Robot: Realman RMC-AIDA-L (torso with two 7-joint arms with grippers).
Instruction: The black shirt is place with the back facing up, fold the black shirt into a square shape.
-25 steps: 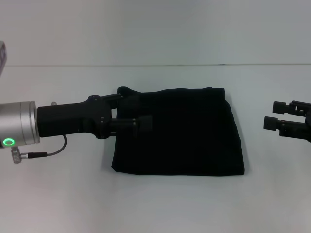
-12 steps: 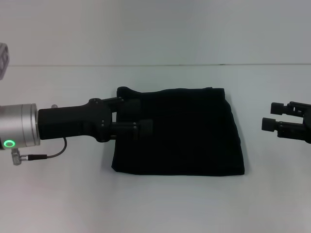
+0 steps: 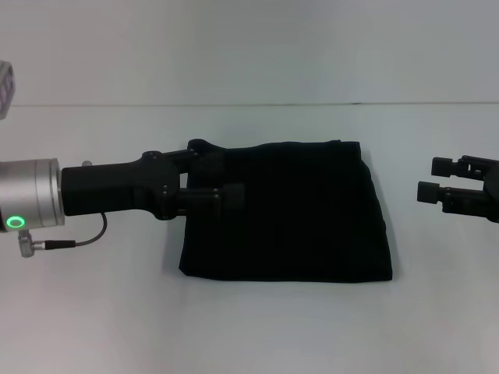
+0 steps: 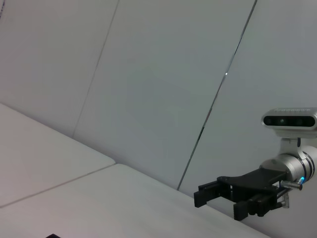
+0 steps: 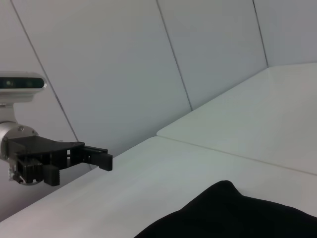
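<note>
The black shirt [image 3: 296, 214] lies folded in a roughly square shape in the middle of the white table; no letters show. A corner of it also shows in the right wrist view [image 5: 233, 213]. My left gripper [image 3: 222, 175] reaches in from the left and hovers over the shirt's left edge with its jaws apart and nothing in them. It also shows in the right wrist view [image 5: 79, 168]. My right gripper [image 3: 435, 178] is open and empty above the table, to the right of the shirt and apart from it. It also shows in the left wrist view [image 4: 218, 206].
The white table [image 3: 257, 327] runs back to a pale wall. A small grey object [image 3: 6, 89] shows at the far left edge. A cable [image 3: 74, 245] hangs under my left wrist.
My right gripper has drifted slightly toward the shirt. My left gripper has barely moved. The shirt has not moved.
</note>
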